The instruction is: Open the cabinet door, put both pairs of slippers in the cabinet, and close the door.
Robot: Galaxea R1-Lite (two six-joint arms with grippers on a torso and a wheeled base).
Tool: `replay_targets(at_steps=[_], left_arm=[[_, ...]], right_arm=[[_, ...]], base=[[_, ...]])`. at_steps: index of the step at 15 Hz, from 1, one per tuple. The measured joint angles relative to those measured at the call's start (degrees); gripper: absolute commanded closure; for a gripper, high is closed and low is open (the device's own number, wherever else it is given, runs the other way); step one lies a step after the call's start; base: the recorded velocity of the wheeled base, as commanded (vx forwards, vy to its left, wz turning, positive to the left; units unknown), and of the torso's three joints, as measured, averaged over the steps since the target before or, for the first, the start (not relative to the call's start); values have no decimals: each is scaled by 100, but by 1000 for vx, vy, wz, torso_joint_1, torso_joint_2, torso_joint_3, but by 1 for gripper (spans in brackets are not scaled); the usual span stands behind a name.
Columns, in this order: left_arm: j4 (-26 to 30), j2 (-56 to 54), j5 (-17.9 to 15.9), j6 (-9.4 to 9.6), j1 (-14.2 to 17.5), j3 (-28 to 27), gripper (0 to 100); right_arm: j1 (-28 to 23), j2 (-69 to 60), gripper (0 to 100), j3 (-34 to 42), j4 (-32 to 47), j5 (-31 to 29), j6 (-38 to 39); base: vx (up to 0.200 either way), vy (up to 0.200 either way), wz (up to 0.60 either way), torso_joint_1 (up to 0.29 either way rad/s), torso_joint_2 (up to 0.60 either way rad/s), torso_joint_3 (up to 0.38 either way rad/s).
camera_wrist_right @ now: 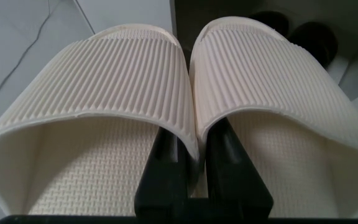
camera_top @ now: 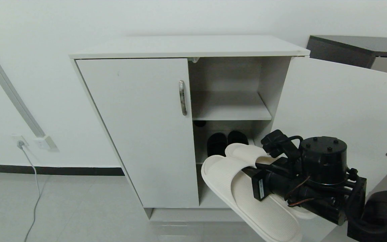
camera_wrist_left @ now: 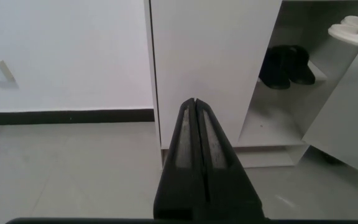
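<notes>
– Cream ribbed foam, that pair of slippers (camera_top: 247,191): light, I'd judge, and soft enough to flex along its length.
– Where is it held?
– The right gripper (camera_wrist_right: 196,155) has one of its fingers (camera_wrist_right: 163,174) inside each slipper, and the two pinch the adjoining strap walls between them. Both hang off the floor as one bundle, toes toward the open half of the cabinet (camera_top: 186,45), just in front of the second shelf (camera_top: 201,158), where the black slippers (camera_top: 227,143) sit.
– Is that a sound place to hold?
– Probably the best one. The straps look like the only thin part to grip; two soles side by side would be too wide. The foam likely gives under pressure, though, so the pair could twist, or one slipper could slide out if it catches a shelf edge or the open door (camera_top: 331,111).
– Fragile?
– Hardly. A drop would do no harm, only cost a fresh pick-up from the floor.
– And the other arm?
– The left gripper (camera_wrist_left: 194,109) hangs low, facing the closed left door (camera_top: 136,127), its fingers pressed together on nothing.
– What's left?
– As things lie: set this pair inside, let go, shut the door.
</notes>
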Motion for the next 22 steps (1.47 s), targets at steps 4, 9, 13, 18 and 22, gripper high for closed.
replay_targets(at_steps=[4,9,13,18,22], left_arm=[[2,0,-2,0,0,0,100],[0,0,0,2,0,0,100],[0,0,-2,0,0,0,100],[0,0,-2,6,0,0,100],[0,0,-2,9,0,0,100]], right_arm=[[0,30,100,6,-5,1,0],[0,32,100,16,-10,1,-2],[5,32,100,13,-11,0,-11],[157,54,100,113,-282,-158,-333],[479,475,100,-761,107,-1874,150]], base=[[0,0,0,0,248,243],[0,0,0,0,12,10],[0,0,0,0,0,0],[0,0,0,0,0,0],[0,0,0,0,0,0]])
